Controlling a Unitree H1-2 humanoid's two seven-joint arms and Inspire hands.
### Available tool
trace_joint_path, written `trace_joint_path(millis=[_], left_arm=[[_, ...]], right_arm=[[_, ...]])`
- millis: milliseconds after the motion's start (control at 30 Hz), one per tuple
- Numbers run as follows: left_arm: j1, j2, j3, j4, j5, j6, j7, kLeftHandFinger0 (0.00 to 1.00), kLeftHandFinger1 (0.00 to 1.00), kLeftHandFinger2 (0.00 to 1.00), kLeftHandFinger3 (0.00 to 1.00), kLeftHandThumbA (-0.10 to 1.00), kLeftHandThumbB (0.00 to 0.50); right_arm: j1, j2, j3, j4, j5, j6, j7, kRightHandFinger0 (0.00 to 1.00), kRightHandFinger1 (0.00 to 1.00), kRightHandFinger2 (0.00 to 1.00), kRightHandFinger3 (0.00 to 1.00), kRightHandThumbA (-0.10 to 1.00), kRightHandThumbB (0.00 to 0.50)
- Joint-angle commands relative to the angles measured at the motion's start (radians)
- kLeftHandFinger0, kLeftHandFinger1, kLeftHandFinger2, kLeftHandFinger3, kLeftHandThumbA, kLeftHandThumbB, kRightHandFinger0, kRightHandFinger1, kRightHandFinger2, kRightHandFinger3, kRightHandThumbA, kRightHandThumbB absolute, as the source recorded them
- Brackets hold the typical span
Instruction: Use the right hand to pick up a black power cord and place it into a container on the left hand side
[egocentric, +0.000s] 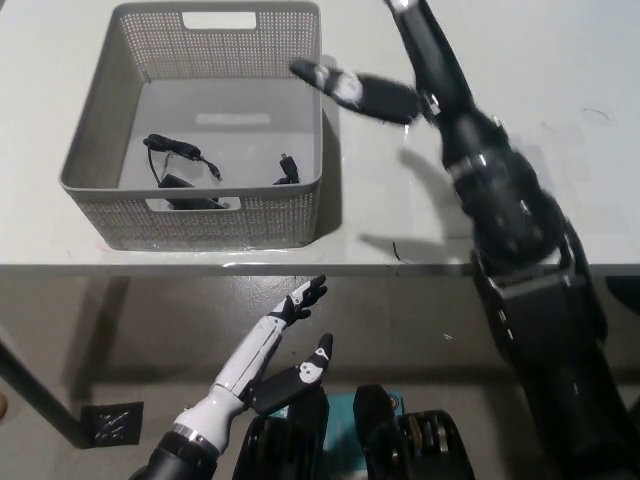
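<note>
limp, light black power cord (185, 165) lies in the container (90, 130); best gripped mid-bundle. right hand (400, 70) looks spread and empty, though blurred.

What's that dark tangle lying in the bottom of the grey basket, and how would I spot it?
Look at the grey perforated basket on the white table, left of the black right hand. On its floor lies a black power cord: thin looped wire with small plugs, with another dark piece apart at the right.
</note>
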Motion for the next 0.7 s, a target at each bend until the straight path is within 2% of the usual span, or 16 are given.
trace_joint_path(millis=[0,200,267,300,367,433,467,533,567,667], left_arm=[[0.040,0.004,-0.013,-0.050,-0.014,-0.024,-0.008,1.00,1.00,1.00,1.00,0.49,0.000],[0.038,-0.011,0.001,-0.049,-0.017,-0.029,0.010,1.00,1.00,1.00,1.00,0.39,0.000],[0.040,-0.008,0.002,-0.059,0.004,-0.020,0.016,1.00,1.00,1.00,1.00,0.50,0.000],[0.039,-0.007,0.004,-0.059,0.006,-0.021,0.018,1.00,1.00,1.00,1.00,0.51,0.000],[0.039,-0.008,0.008,-0.054,0.012,-0.029,0.027,1.00,1.00,1.00,1.00,0.59,0.000],[0.039,-0.009,0.010,-0.049,0.013,-0.035,0.030,1.00,1.00,1.00,1.00,0.71,0.000],[0.038,-0.010,0.010,-0.042,0.018,-0.044,0.035,1.00,1.00,1.00,1.00,0.80,0.008],[0.038,-0.010,0.011,-0.031,0.021,-0.059,0.042,1.00,1.00,1.00,1.00,0.87,0.000],[0.037,-0.011,0.013,-0.030,0.019,-0.058,0.043,1.00,1.00,1.00,1.00,0.88,0.014],[0.038,-0.015,0.017,-0.029,0.015,-0.051,0.045,1.00,1.00,1.00,1.00,0.92,0.022]], right_arm=[[0.130,-0.001,-0.006,-0.114,0.202,0.038,0.113,1.00,1.00,1.00,1.00,1.00,0.363],[0.272,0.009,0.010,-0.130,0.242,0.011,0.135,1.00,1.00,1.00,1.00,1.00,0.403],[0.320,0.015,0.020,-0.137,0.253,0.001,0.143,1.00,1.00,1.00,1.00,1.00,0.413],[0.333,0.017,0.023,-0.135,0.259,-0.005,0.148,1.00,1.00,1.00,1.00,1.00,0.412],[0.386,0.020,0.038,-0.124,0.261,-0.046,0.154,1.00,1.00,1.00,1.00,1.00,0.362],[0.445,0.028,0.045,-0.112,0.277,-0.066,0.159,1.00,1.00,1.00,1.00,1.00,0.372],[0.473,0.030,0.049,-0.099,0.290,-0.079,0.166,1.00,1.00,1.00,1.00,1.00,0.370],[0.522,0.036,0.053,-0.067,0.308,-0.098,0.176,1.00,1.00,1.00,1.00,1.00,0.387],[0.533,0.038,0.052,-0.051,0.314,-0.100,0.178,1.00,1.00,1.00,1.00,1.00,0.392],[0.567,0.052,0.046,0.022,0.326,-0.128,0.181,1.00,1.00,1.00,1.00,1.00,0.380]])
